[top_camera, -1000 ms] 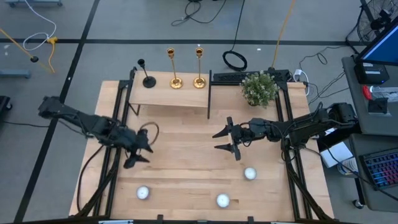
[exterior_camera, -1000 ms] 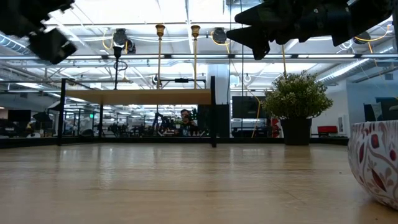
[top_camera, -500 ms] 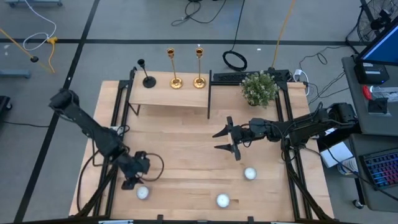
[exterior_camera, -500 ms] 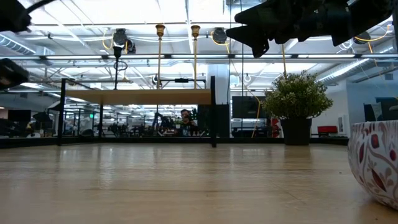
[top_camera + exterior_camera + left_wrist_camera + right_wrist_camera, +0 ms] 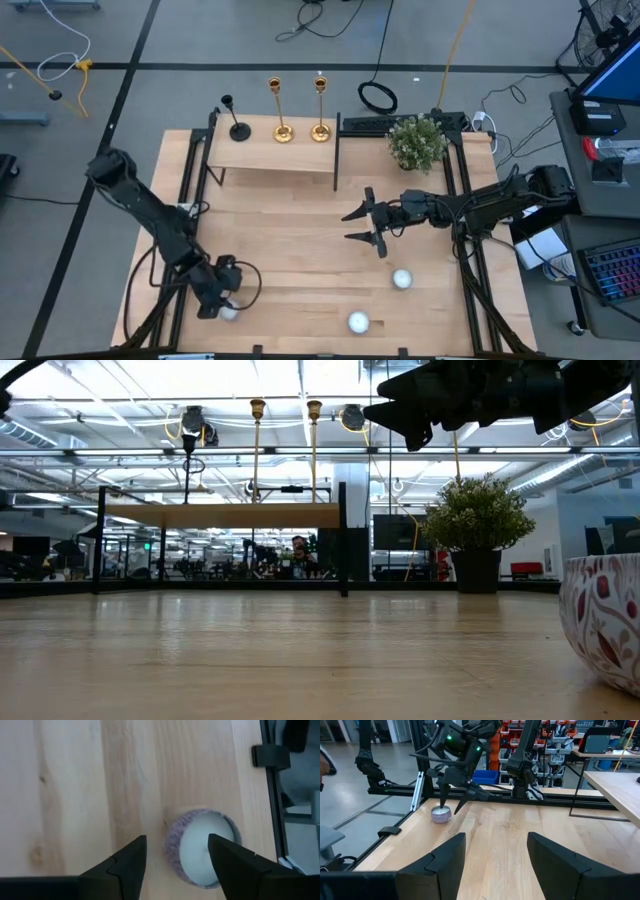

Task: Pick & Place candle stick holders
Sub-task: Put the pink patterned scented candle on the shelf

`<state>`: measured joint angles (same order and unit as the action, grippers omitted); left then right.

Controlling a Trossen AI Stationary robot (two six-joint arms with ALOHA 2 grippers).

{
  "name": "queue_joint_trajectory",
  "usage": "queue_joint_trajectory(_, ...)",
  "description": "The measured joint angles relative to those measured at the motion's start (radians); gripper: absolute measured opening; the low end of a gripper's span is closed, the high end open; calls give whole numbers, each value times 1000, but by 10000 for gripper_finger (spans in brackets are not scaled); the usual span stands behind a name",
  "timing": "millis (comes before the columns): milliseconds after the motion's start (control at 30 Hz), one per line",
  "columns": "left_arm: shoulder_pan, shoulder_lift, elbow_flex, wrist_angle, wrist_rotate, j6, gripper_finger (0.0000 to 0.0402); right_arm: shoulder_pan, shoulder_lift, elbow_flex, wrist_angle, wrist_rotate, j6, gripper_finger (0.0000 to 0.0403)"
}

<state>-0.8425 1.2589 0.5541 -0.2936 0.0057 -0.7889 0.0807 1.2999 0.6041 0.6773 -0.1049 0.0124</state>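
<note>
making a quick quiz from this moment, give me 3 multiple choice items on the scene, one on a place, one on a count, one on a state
1. Where do the candle stick holders stand?
A. on the raised shelf
B. beside the plant pot
C. lying by the small cups

2. How many holders are gold?
A. one
B. two
C. three

3. How is the left gripper?
A. shut on a holder
B. open above a small cup
C. shut on the plant

Answers:
1 A: the black holder and the two gold holders stand upright on the shelf.
2 B: two are gold, one black.
3 B: the left gripper has its fingers spread over the small cup; the right gripper waits open mid-table.
</note>
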Motion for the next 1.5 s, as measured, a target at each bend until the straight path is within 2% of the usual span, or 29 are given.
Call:
queue_joint_trajectory(333, -35, 57, 0, 8, -21, -57, 127, 0, 0, 0, 0, 0, -2, 210)
queue_joint_trajectory(567, -23, 54, 0, 4, -60, -45, 16, 0, 0, 0, 0, 0, -2, 210)
queue_joint_trajectory(600, -14, 54, 0, 6, -59, -54, 10, 0, 0, 0, 0, 0, -2, 210)
queue_joint_trajectory(733, 33, 54, 2, 4, -61, -70, 10, 0, 0, 0, 0, 0, -2, 210)
queue_joint_trajectory(867, 104, 48, 34, -12, -68, 2, 8, 0, 0, 0, 0, 0, -2, 210)
queue_joint_trajectory(1033, 220, 18, 152, -235, -128, 97, 6, 0, 0, 0, 0, 0, -2, 210)
queue_joint_trajectory(1300, 409, -60, 427, -650, -383, 258, 5, 0, 0, 0, 0, 3, -2, 210)
queue_joint_trajectory(1500, 603, -105, 585, -821, -506, 301, 5, 0, 0, 0, 0, 4, -2, 210)
